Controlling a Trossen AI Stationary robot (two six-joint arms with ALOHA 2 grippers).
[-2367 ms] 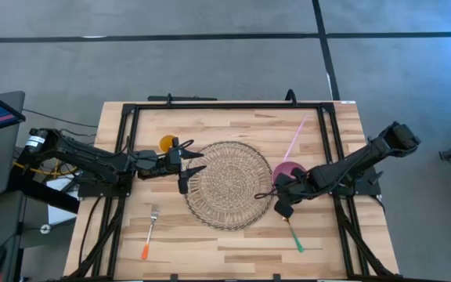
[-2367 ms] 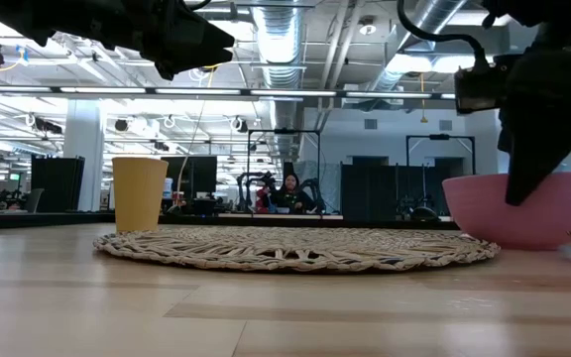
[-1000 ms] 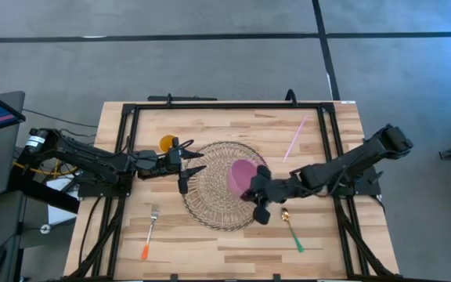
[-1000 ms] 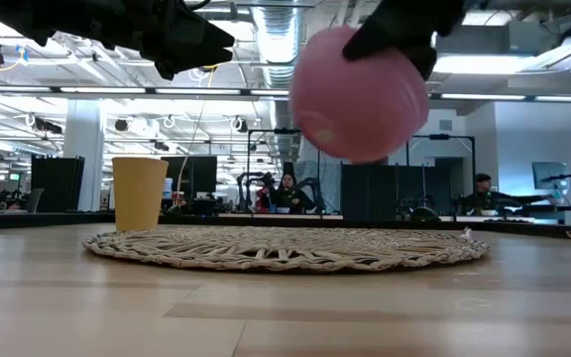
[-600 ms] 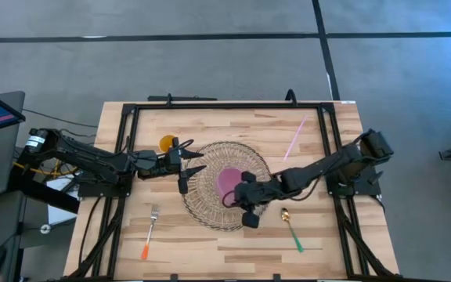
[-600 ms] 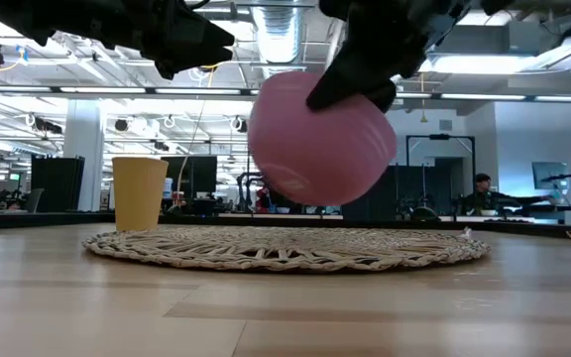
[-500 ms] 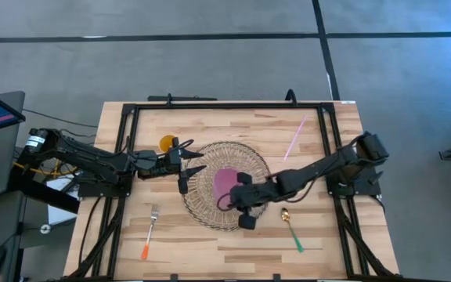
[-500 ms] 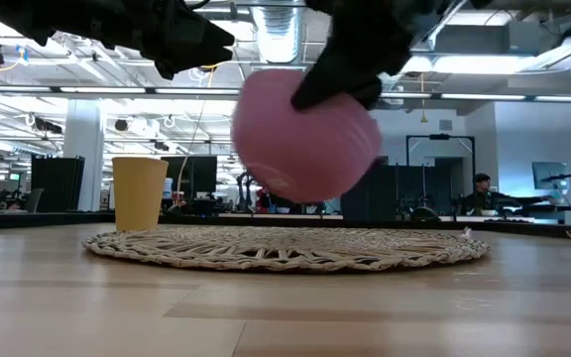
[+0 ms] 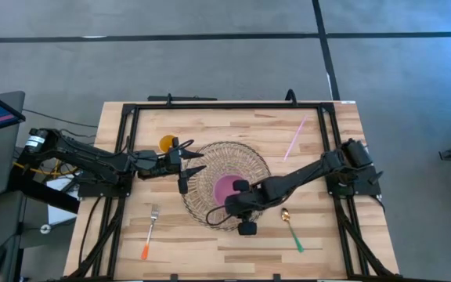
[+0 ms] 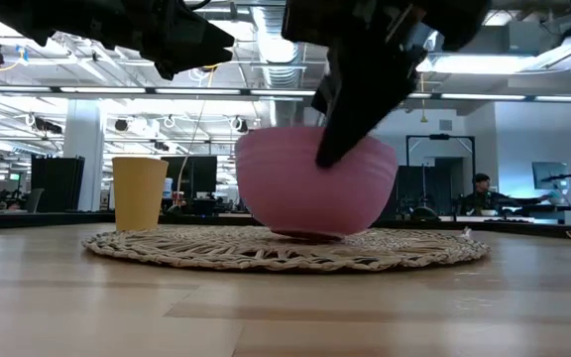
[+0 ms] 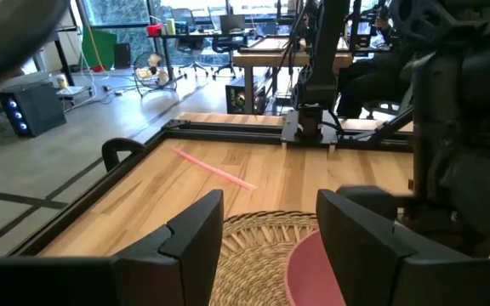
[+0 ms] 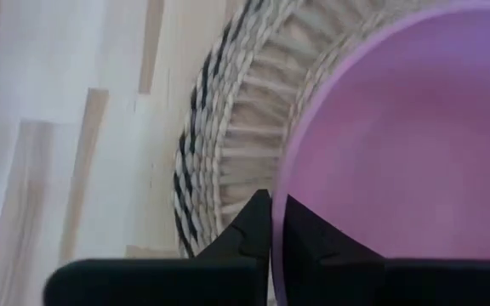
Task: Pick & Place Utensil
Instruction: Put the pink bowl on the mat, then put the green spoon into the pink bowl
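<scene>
A pink bowl (image 9: pixel 225 188) stands with its base on the round woven mat (image 9: pixel 210 168) at the table's middle; the low view shows the bowl (image 10: pixel 295 193) upright on the mat (image 10: pixel 167 248). My right gripper (image 9: pixel 233 200) is shut on the bowl's near-right rim. My left gripper (image 9: pixel 190 167) hangs open over the mat's left edge, touching nothing; its wrist view shows the open gripper (image 11: pixel 266 229) facing the bowl (image 11: pixel 309 272). A gold spoon with a green handle (image 9: pixel 291 227) lies right of the mat. A fork with an orange handle (image 9: pixel 149 233) lies near-left. My right gripper pinches the bowl's rim (image 12: pixel 276 191) between its two fingers, one finger (image 12: pixel 309 238) inside the bowl and the other outside. It comes slanting down from the table's right side. The bowl sits upright with its base (image 10: pixel 305 234) on the mat.
A yellow cup (image 9: pixel 167 143) stands left of the mat's far side, close to my left gripper. A pink straw (image 9: pixel 294 137) lies at the far right. Black frame rails (image 9: pixel 225 104) run along the table's edges. Bare wood lies along the near side.
My right gripper has carried the pink bowl toward the table's left and down. The bowl hung tipped above the mat a second ago; it now stands level with its base on the mat. The gripper has stayed shut on the rim.
</scene>
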